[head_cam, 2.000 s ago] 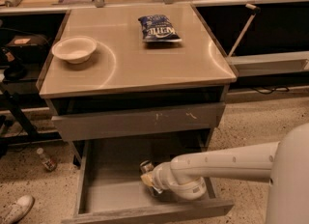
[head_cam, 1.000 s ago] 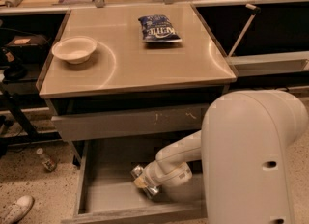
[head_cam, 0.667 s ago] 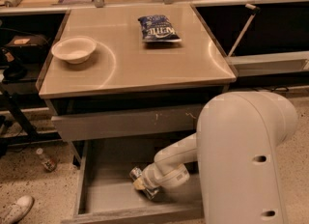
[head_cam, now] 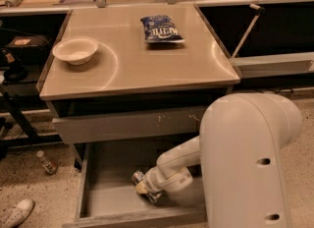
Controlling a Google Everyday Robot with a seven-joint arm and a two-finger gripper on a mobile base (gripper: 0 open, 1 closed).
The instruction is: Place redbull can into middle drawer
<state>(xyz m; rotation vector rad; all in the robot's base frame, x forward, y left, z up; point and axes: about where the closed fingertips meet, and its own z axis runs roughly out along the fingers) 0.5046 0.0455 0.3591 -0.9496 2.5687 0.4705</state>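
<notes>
Since two seconds earlier, the end effector (head_cam: 144, 188) had been shifted leftward inside the middle drawer (head_cam: 105, 201), and the redbull can (head_cam: 138, 176) had been carried along with it. The broad white housing of the arm (head_cam: 248, 163) had been swung into the foreground, so that the drawer's right side was covered by it. Over the last fraction of a second almost nothing had been moved.

The end effector was seen low in the pulled-out drawer, near the middle of its grey floor, opening around the can. The can was tilted, with its shiny top turned up and to the left. Whether it was touching the floor could not be told.

Above the open drawer, a grey drawer front (head_cam: 122, 124) with pale scratch marks was seen shut. On the surface (head_cam: 147, 67) a white bowl (head_cam: 75, 50) was set near the left edge, and a blue chip bag (head_cam: 161, 29) was laid towards the back, well apart from the bowl. On the ground at the left, a small bottle (head_cam: 47, 162) and a white shoe (head_cam: 17, 213) were seen.
</notes>
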